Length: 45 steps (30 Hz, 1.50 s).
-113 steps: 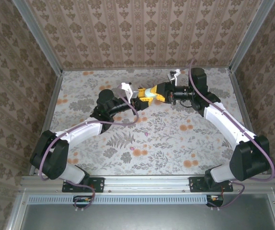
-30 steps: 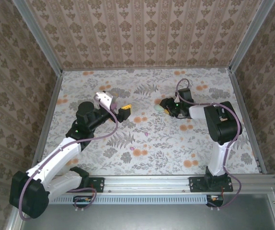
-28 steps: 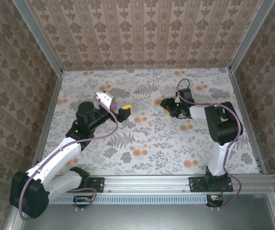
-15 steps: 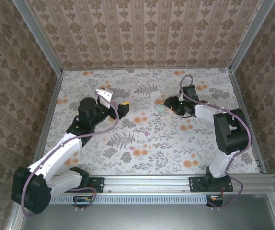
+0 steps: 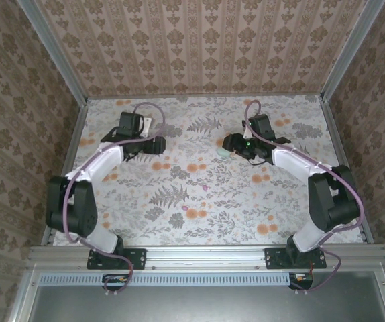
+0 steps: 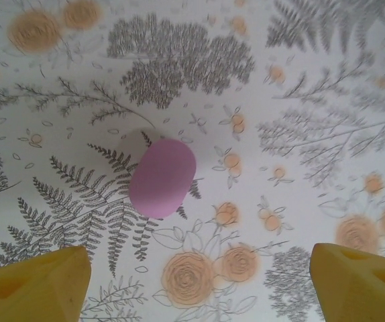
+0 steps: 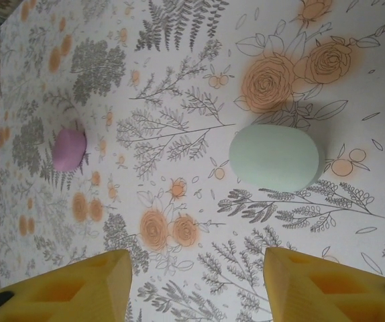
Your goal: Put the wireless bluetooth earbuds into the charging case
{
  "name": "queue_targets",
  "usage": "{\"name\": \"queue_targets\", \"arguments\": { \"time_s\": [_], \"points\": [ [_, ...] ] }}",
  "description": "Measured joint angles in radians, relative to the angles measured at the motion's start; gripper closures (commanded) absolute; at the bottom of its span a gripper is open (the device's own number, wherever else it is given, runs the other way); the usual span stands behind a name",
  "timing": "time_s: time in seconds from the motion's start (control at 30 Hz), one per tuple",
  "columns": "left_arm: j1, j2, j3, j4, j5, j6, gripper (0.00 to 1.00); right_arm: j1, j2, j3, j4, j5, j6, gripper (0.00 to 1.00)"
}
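- Now the left gripper (image 6: 198, 272) gapes empty, facing the pink case (image 6: 162, 178); the right gripper (image 7: 196, 276), likewise, faces the mint case (image 7: 276, 158).
- Centre first, then pinch the narrow sides.

Fixed camera, high behind the arm bases (image 5: 122, 255), looks down over the whole floral counter (image 5: 212, 201). Both wrist cameras face down, close over it: left above the pink case (image 6: 162, 177), right above the mint case (image 7: 277, 157), sharing the pink case.
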<state>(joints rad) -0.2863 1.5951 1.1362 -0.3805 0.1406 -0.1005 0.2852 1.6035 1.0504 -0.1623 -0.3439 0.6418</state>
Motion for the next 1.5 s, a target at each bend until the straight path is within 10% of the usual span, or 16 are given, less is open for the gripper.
{"name": "queue_targets", "arguments": {
  "time_s": [0.73, 1.5],
  "points": [
    [0.009, 0.422, 0.356, -0.324, -0.034, 0.353, 0.25, -0.017, -0.192, -0.055, -0.093, 0.038, -0.105, 0.41],
    [0.037, 0.506, 0.423, -0.329, 0.018, 0.439, 0.53, -0.032, -0.225, -0.063, -0.108, 0.046, -0.117, 0.41]
  ]
}}
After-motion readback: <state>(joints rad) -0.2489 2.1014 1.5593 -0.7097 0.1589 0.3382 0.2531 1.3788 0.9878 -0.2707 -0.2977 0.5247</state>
